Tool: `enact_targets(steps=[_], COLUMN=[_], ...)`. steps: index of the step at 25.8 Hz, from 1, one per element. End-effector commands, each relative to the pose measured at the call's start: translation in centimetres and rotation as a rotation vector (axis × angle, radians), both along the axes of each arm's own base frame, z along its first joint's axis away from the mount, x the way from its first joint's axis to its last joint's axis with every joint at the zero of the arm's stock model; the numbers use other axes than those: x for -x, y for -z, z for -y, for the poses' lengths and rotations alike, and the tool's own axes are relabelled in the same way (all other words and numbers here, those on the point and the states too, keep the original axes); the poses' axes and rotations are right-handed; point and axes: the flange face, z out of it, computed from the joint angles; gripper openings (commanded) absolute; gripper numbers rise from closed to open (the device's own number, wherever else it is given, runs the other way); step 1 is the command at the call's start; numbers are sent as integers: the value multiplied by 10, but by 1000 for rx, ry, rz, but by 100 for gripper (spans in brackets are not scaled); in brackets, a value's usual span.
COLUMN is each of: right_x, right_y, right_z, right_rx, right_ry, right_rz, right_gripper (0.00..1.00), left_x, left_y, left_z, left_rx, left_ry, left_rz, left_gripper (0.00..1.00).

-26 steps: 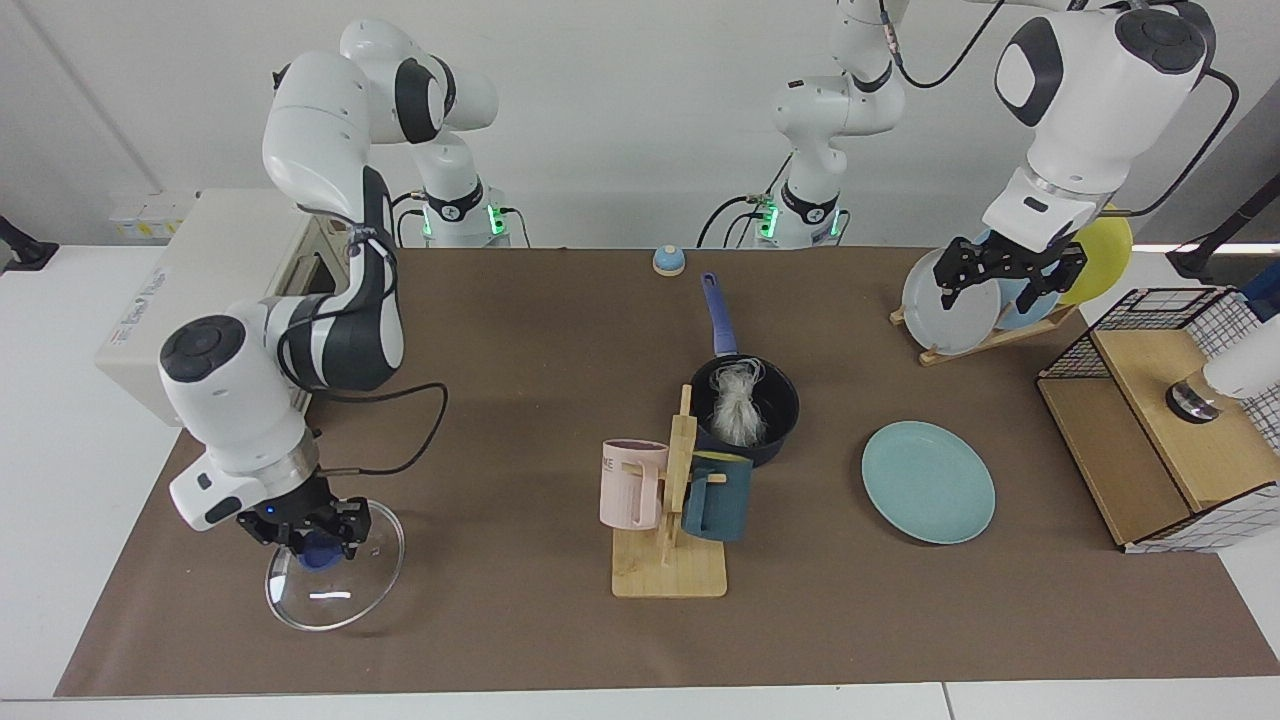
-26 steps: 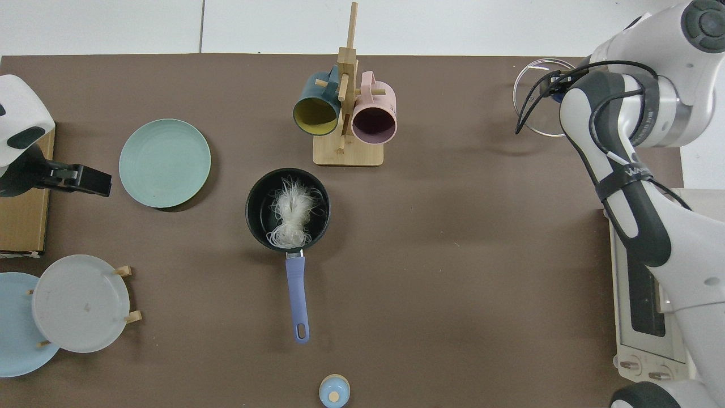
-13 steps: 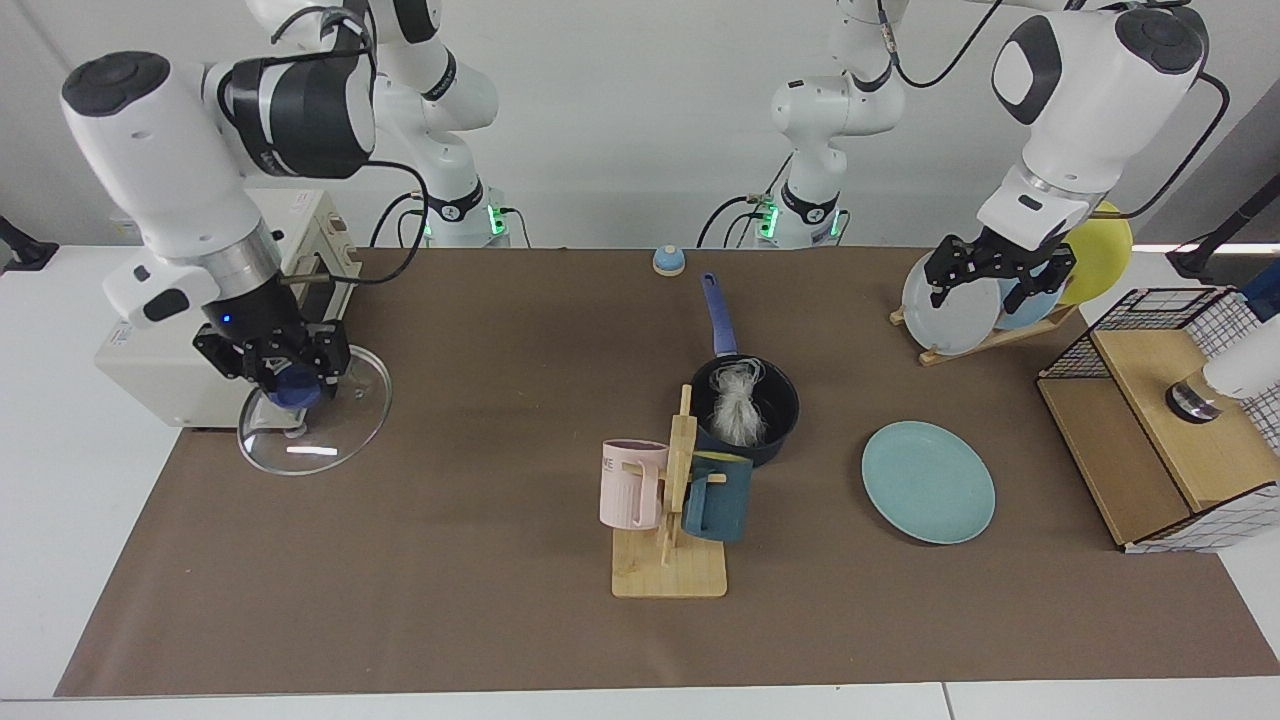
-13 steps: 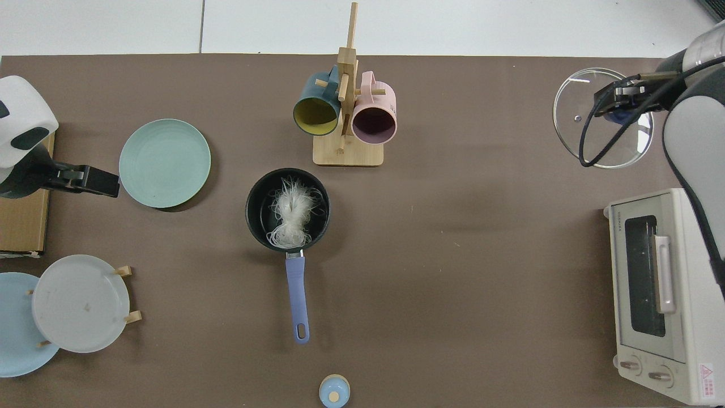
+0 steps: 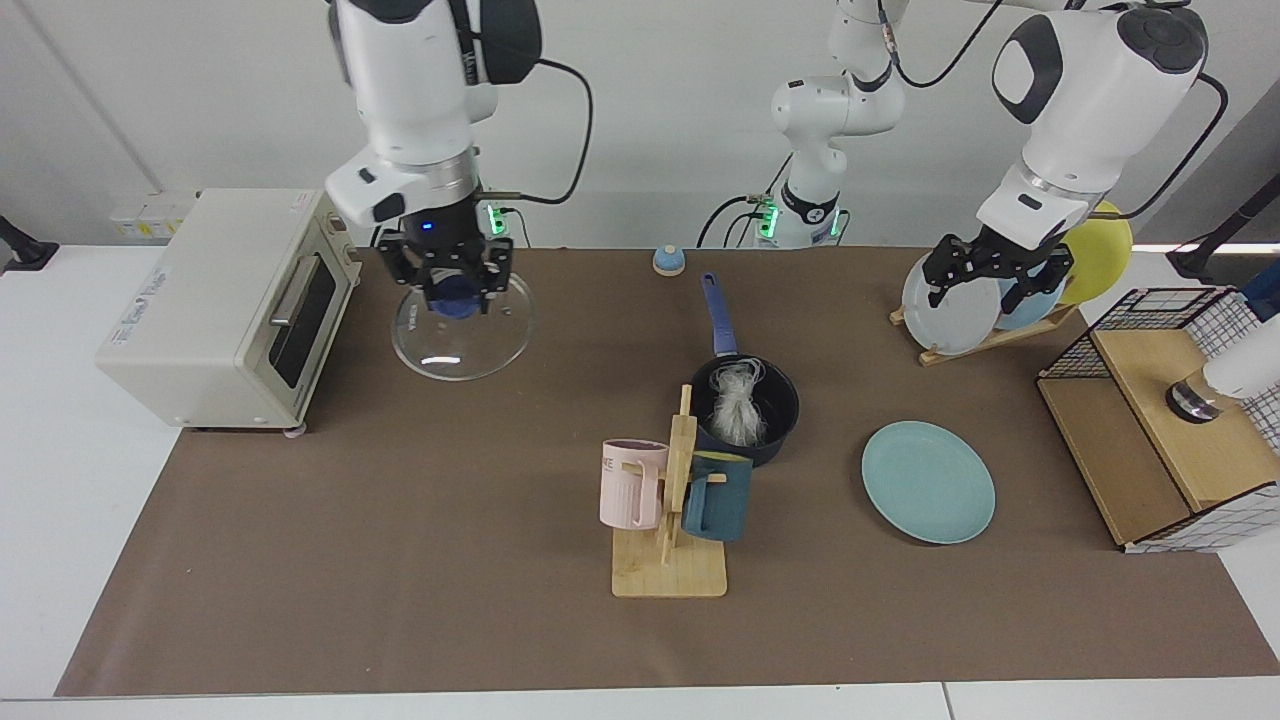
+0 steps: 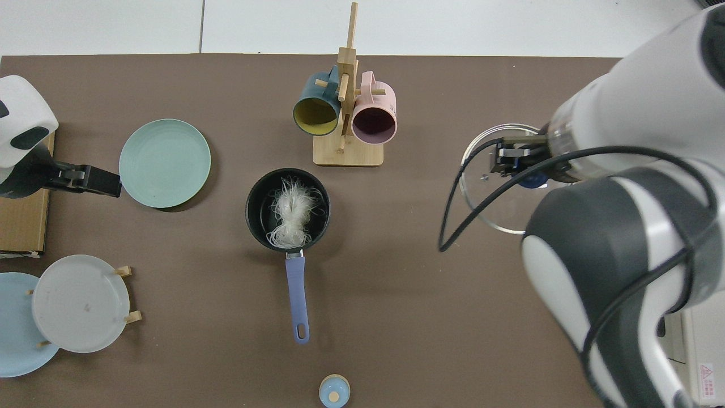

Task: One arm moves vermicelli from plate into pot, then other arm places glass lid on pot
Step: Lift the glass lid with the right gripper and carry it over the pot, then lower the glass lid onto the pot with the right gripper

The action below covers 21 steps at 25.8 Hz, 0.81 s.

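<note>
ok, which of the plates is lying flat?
The teal plate, alone on the table beside the pot. The white, blue and yellow ones stand upright in the rack.

1. Cream toaster oven (image 5: pixel 215 300) just beside the right claw (image 5: pixel 447 290), on the worktop (image 5: pixel 400 560) edge.
2. Pink mug (image 5: pixel 630 484) and dark teal mug (image 5: pixel 718 497) hung on a wooden rack (image 5: pixel 672 560).
3. Upright plates (image 5: pixel 950 300) behind the left claw (image 5: pixel 995 275).
4. Small blue bell (image 5: pixel 668 260).

Clear glossy glass lid (image 5: pixel 462 335); matt teal plate (image 5: pixel 928 482); wispy translucent vermicelli (image 5: pixel 738 405) in matt black-lined pot (image 5: pixel 775 425); bare wooden mug rack (image 5: pixel 672 540); matt brown table cover (image 5: pixel 400 520).
</note>
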Motion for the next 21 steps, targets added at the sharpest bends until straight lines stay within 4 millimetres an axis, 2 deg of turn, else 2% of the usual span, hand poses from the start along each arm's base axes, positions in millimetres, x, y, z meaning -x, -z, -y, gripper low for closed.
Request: enact_targets(steps=[1, 3, 5, 7, 9, 13, 15, 21], right_x=[35, 43, 47, 44, 40, 26, 19, 23], right_y=[-4, -6, 0, 11, 14, 29, 45, 103], right_z=[-71, -100, -135, -159, -188, -219, -235, -315], right_rx=[-1, -20, -22, -14, -36, -65, -73, -69], right_ry=[3, -11, -32, -26, -28, -41, -54, -144], right_rz=[16, 33, 38, 48, 80, 106, 106, 114], right_gripper=[0, 0, 0, 0, 0, 0, 0, 0], left_x=[6, 6, 6, 6, 6, 6, 6, 6], left_y=[-2, -3, -3, -3, -3, -3, -3, -3], left_z=[0, 0, 0, 0, 0, 0, -1, -1], left_rx=[18, 18, 18, 18, 18, 20, 21, 22], left_ry=[-10, -13, -13, -15, -16, -16, -33, -66], left_rz=[12, 14, 14, 14, 14, 14, 13, 13], left_gripper=[100, 100, 100, 100, 100, 100, 100, 100])
